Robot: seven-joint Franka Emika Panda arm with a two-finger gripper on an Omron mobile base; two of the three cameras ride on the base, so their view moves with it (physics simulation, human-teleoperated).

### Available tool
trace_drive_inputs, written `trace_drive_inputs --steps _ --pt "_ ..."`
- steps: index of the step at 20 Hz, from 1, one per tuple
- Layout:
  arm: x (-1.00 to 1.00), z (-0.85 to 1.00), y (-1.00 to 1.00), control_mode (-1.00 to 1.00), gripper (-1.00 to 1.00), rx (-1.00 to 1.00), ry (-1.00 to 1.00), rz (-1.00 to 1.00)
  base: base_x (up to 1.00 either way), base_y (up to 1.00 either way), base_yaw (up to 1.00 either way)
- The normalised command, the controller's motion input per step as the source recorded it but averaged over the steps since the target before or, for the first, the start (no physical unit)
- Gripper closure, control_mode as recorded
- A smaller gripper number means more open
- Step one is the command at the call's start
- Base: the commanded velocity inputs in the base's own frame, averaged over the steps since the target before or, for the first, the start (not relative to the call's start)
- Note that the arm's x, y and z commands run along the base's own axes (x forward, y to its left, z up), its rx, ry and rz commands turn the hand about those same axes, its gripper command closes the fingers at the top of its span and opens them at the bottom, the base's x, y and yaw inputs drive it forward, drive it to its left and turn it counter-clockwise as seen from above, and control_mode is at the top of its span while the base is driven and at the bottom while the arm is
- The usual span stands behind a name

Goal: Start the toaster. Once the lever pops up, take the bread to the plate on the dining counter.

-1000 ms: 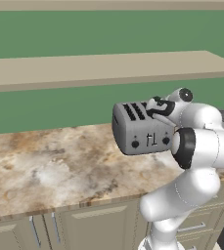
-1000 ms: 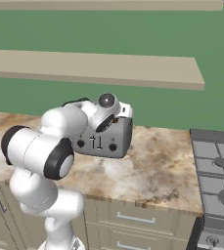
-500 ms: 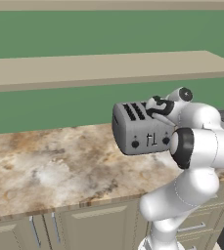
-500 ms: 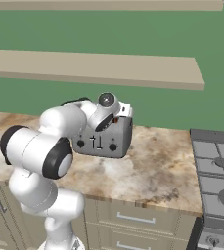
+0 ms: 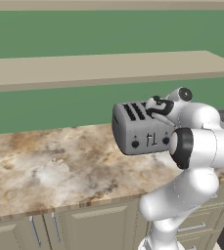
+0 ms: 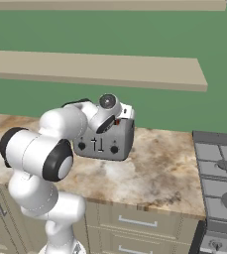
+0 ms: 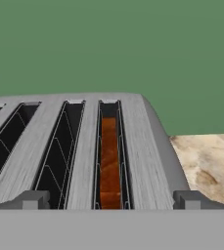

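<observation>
Grey four-slot toaster upright on marbled counter, brown bread (sunk low) in one slot

The bread sits deep in its slot, so just its top edge shows. The robot arm hides part of the toaster. The stove is cut off.

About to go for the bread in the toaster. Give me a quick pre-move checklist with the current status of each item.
1. Bread sits in one toaster slot: ok.
2. Gripper open, fingertips straddling that slot: ok.
3. Gripper holding nothing: ok.
4. Bread risen above the slot rim for a grip: not ok, it sits low.
5. Lever popped up: cannot tell.
6. Toaster upright on the counter: ok.
</observation>
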Motion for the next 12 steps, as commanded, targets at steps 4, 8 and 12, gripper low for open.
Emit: trace_drive_inputs --steps 4,8,12 --pt "0.0 0.0 0.0 -1.0 -1.0 0.0 0.0 0.0 0.0 0.0 0.0" --pt "0.0 0.0 0.0 -1.0 -1.0 0.0 0.0 0.0 0.0 0.0 0.0" --pt "0.0 0.0 0.0 -1.0 -1.0 0.0 0.0 0.0 0.0 0.0 0.0"
